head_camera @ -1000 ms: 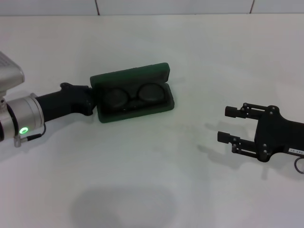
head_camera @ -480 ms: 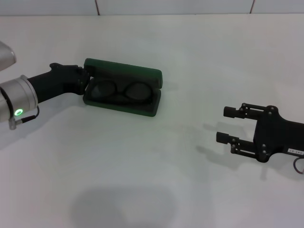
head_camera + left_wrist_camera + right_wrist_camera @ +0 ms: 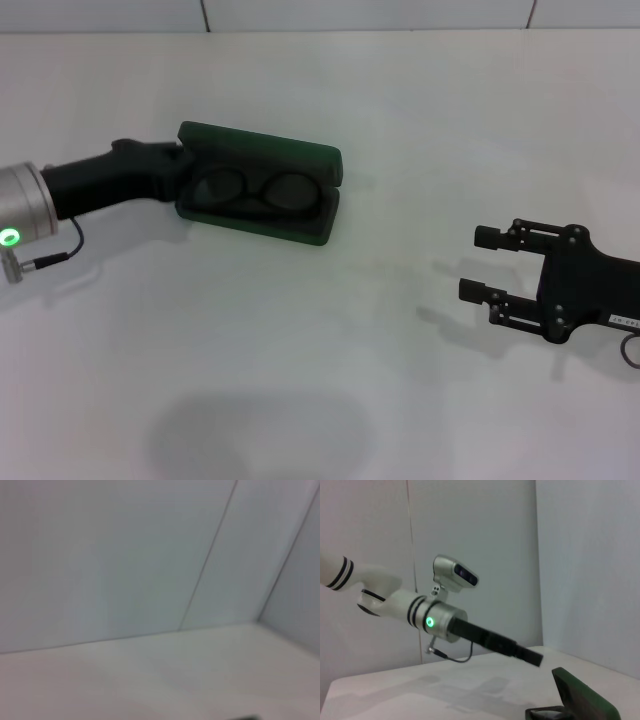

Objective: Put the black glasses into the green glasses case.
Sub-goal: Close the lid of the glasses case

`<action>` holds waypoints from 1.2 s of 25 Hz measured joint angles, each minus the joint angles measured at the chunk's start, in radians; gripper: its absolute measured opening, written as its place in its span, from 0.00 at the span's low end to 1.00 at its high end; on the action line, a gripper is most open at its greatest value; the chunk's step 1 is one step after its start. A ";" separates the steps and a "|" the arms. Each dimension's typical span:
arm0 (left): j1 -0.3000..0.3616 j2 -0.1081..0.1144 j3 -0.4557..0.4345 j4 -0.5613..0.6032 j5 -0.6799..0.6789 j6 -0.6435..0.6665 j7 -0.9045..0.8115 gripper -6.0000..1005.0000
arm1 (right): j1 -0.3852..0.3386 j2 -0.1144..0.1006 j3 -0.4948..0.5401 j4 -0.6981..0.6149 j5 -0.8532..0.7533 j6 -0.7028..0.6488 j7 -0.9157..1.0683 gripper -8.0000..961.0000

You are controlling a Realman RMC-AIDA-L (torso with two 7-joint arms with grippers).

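Note:
The green glasses case (image 3: 300,226) lies open on the white table, left of centre, its lid (image 3: 262,147) raised at the far side. The black glasses (image 3: 248,191) rest inside it, lenses facing up. My left gripper (image 3: 178,163) reaches in from the left and hovers above the case's left end. In the right wrist view the left gripper (image 3: 532,656) hangs just beside the case's green edge (image 3: 582,700). My right gripper (image 3: 472,262) rests open near the table's right side, well away from the case, with nothing between its fingers.
A white tabletop (image 3: 330,380) spreads around the case and between the two arms. A tiled wall (image 3: 360,14) runs along the table's far edge. The left wrist view shows only wall and table surface.
The case with the glasses has swung and slid left and away from me, then stayed put. My left arm has risen. The right gripper has barely moved.

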 joint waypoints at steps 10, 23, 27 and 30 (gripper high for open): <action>-0.003 -0.113 0.019 0.449 0.243 -0.091 -0.626 0.12 | 0.005 -0.001 0.002 0.006 0.005 0.016 0.000 0.62; -0.127 -0.111 0.386 0.504 0.716 -0.495 -1.273 0.13 | 0.026 0.003 0.002 0.028 0.007 0.018 -0.011 0.62; -0.127 -0.112 0.413 0.473 0.730 -0.513 -1.283 0.13 | 0.028 0.002 0.002 0.028 0.008 0.019 -0.011 0.62; -0.127 -0.112 0.414 0.465 0.742 -0.512 -1.284 0.13 | 0.029 0.001 0.002 0.028 0.008 0.021 -0.012 0.62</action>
